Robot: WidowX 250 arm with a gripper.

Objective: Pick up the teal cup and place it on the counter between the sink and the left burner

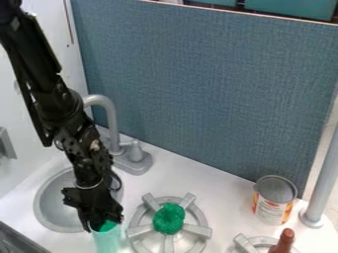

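Green cup [107, 240], lower left, between sink [51, 206] and burner [137, 239]; jaws apparently clenched on its top. Best handled with light, even pressure, upright, clear of burner prongs. Bumpy green piece [169, 219] on burner; can [273, 200] farther right, on table [221, 197].

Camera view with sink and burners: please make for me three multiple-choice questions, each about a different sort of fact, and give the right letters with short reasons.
1. Where is the claw?
A. Over the can
B. At the top of a pale green object
C. At the faucet

2. Which colour is the lump on the burner?
A. Red
B. Blue
C. Green

3. How is the can placed?
A. Upright
B. On its side
C. Upside down in the sink

1: B, the pale green object shows directly below the claw.
2: C, its whole visible surface is green.
3: A, its grey top faces up.
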